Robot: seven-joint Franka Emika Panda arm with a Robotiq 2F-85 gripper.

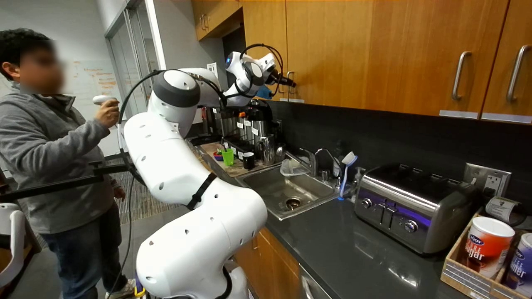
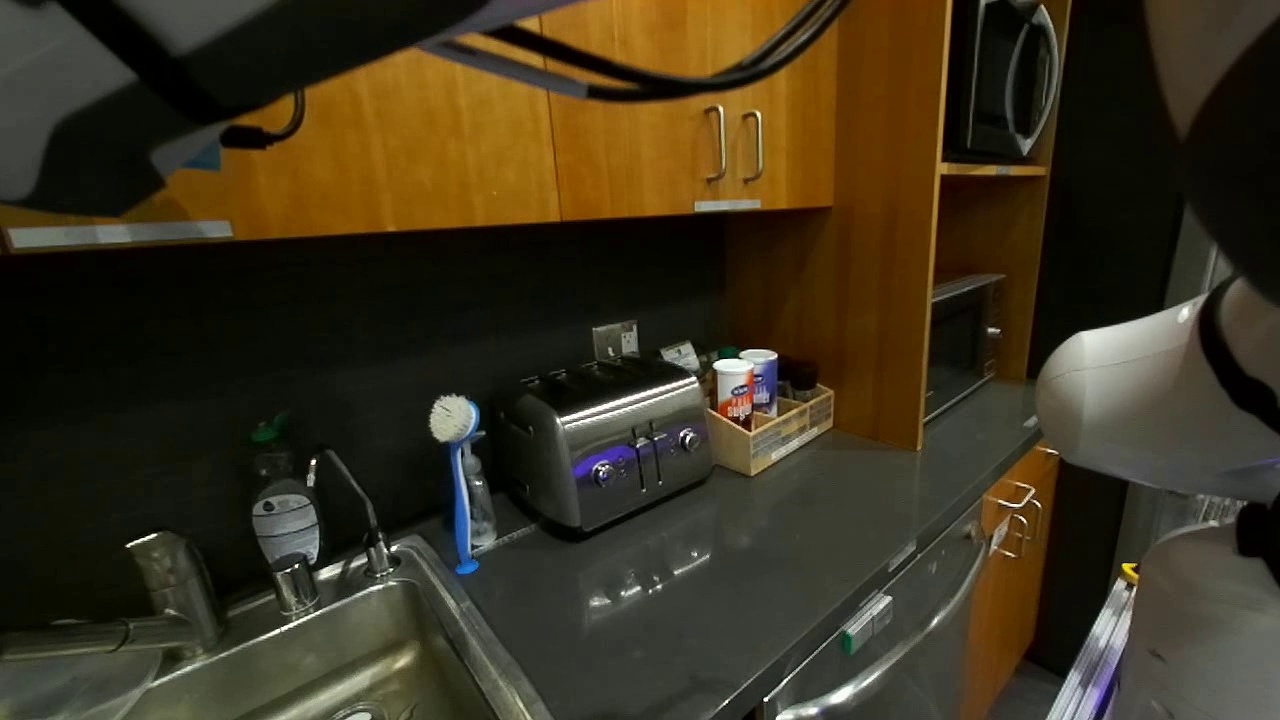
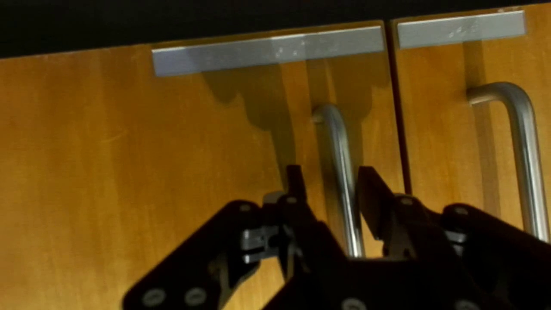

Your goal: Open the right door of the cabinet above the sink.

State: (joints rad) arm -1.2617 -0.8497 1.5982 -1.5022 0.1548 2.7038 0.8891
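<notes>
The right door [image 1: 328, 45] of the honey-brown cabinet [image 1: 266, 29] is shut above the sink [image 1: 316, 195]. It also shows in an exterior view [image 2: 400, 150], where the arm hides its handle. The wrist view is upside down, so the right door [image 3: 129, 172] is on the left there, its silver bar handle [image 3: 340, 155] near the centre seam. My gripper [image 3: 330, 170] is open, one finger on each side of that handle. The finger nearer the seam is close to the bar; I cannot tell if it touches. In an exterior view the gripper [image 1: 293, 84] is at the handle.
The twin door's handle [image 3: 527, 163] is just beyond the seam. A toaster [image 1: 415, 207], a blue brush [image 1: 346, 174] and a faucet [image 1: 309, 164] stand below the cabinets. Neighbouring cabinet handles [image 1: 460, 77] stick out. A person [image 1: 54, 166] stands behind the arm.
</notes>
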